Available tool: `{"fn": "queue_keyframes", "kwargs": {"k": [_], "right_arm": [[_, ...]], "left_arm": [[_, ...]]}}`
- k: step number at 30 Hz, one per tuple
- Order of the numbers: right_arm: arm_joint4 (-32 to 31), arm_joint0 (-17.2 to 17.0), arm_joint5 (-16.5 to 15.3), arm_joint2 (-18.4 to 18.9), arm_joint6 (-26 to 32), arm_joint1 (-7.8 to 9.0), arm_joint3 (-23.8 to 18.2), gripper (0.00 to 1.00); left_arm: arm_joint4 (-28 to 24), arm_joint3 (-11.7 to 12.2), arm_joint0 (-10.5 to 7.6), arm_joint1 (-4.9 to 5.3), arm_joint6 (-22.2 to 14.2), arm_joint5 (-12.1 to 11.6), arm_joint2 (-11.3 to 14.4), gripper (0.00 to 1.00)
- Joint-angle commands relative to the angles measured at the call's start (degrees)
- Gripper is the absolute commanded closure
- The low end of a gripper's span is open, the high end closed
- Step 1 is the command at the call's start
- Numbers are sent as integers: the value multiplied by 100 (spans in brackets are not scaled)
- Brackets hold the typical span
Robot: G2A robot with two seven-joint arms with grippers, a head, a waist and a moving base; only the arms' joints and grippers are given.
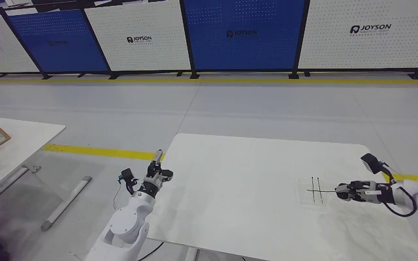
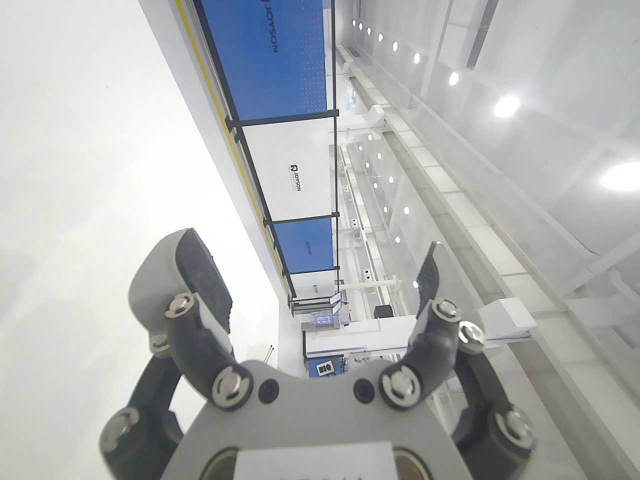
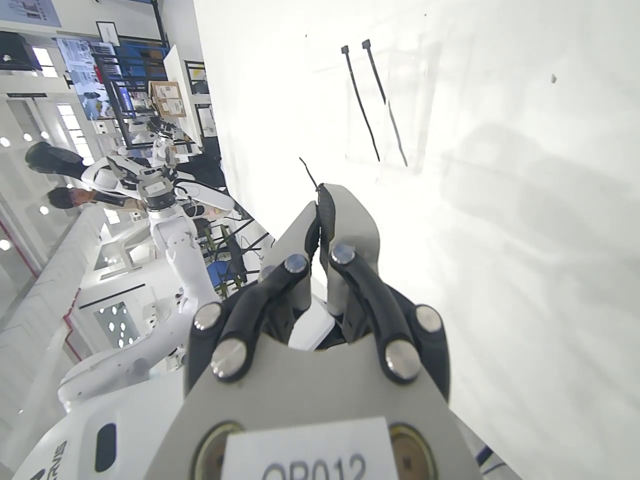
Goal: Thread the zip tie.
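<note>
Right claw (image 3: 320,192) is clenched on one zip tie (image 3: 307,171), whose strand juts past the tips, near the two spare ties (image 3: 361,102) lying on the bench (image 3: 500,252). Left claw (image 2: 320,262) is released and empty, well apart from the spare ties. Judgement: pickup done; no loop formed, so threading remains outstanding.

Top view looks down on the table (image 1: 248,196), right wrist view low, close, skimming that table, left wrist view mostly on the wall panels and ceiling.
</note>
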Motion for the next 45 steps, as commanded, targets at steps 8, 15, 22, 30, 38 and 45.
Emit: {"fn": "queue_keyframes", "kwargs": {"k": [8, 15, 22, 30, 38, 45], "right_arm": [[0, 0, 0, 0, 0, 0, 0, 100], [374, -197, -272, 131, -325, -6, -112, 100], [1510, -809, -1065, 587, -404, 41, -320, 100], [1899, -908, -1060, 578, -257, 15, -209, 100], [1899, -908, -1060, 578, -257, 15, -209, 100], [1899, -908, -1060, 578, -257, 15, -209, 100]], "left_arm": [[0, 0, 0, 0, 0, 0, 0, 0], [0, 0, 0, 0, 0, 0, 0, 0], [0, 0, 0, 0, 0, 0, 0, 0], [0, 0, 0, 0, 0, 0, 0, 0], [0, 0, 0, 0, 0, 0, 0, 0], [0, 0, 0, 0, 0, 0, 0, 0]]}}
